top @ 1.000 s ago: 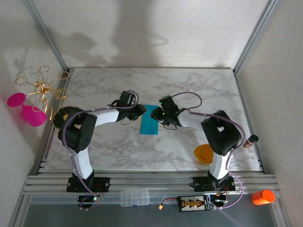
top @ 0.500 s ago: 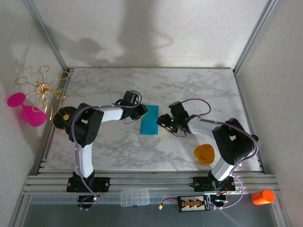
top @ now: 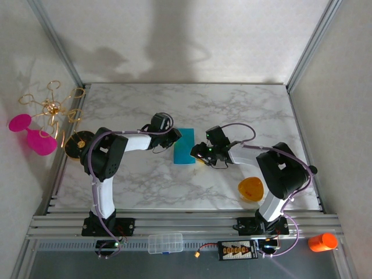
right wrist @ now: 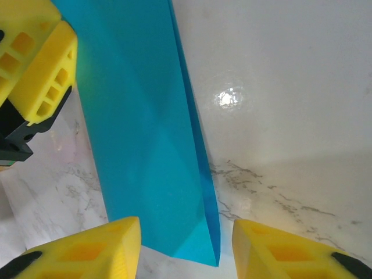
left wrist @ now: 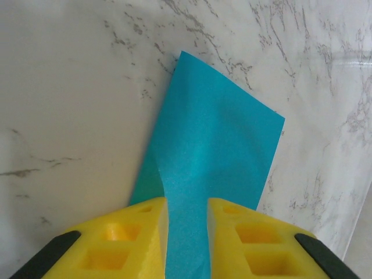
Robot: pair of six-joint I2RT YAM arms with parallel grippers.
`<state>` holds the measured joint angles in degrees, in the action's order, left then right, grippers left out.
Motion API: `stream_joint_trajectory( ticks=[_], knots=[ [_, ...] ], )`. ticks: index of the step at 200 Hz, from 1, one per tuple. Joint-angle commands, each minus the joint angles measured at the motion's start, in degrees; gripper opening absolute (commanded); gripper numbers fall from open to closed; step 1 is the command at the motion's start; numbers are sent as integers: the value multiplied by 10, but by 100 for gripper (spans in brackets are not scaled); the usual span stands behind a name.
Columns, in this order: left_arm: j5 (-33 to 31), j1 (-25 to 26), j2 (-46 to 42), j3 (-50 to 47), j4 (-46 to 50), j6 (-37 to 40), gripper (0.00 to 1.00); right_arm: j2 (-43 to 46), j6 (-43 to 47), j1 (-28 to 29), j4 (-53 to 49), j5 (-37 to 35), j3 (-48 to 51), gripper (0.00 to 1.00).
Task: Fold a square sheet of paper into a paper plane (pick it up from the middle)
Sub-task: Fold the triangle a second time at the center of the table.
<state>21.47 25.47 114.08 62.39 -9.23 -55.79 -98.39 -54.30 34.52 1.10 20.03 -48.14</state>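
Between the left end effector's (left wrist: 186,238) fingers, the sheet's (left wrist: 215,139) near edge is hidden

Between the matt yellow plastic fingers (left wrist: 139,244) lies thin, smooth teal paper (left wrist: 212,151) with a faint sheen, on a glossy, marble-patterned desk (right wrist: 279,70).

The folded square sheet of paper (left wrist: 203,174) runs off the bottom edge between the left fingers (left wrist: 139,232), so contact there perhaps cannot be judged.

The left gripper's (left wrist: 187,238) yellow fingers (left wrist: 131,241) close on the near edge of the teal paper (left wrist: 215,145), apparently folded, lying on the marble table (left wrist: 70,87).
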Motion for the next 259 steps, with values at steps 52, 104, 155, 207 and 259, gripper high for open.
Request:
stream_joint_trajectory(
  ticks=[52, 104, 155, 207, 259],
  knots=[
    [-20, 5, 5, -22, 34, -2, 24, -15, 12, 3, 13, 17, -16, 39],
    [-13, 4, 7, -22, 32, -3, 24, -28, 17, 3, 38, 32, -18, 39],
    [-14, 4, 7, -20, 35, -2, 24, -22, 17, 2, 54, 44, -10, 34],
    [-15, 5, 9, -19, 34, -2, 24, -9, 10, 2, 109, 77, 20, 35],
    [-14, 4, 8, -19, 33, -2, 24, -20, -3, 2, 204, 123, 40, 41]
  ],
)
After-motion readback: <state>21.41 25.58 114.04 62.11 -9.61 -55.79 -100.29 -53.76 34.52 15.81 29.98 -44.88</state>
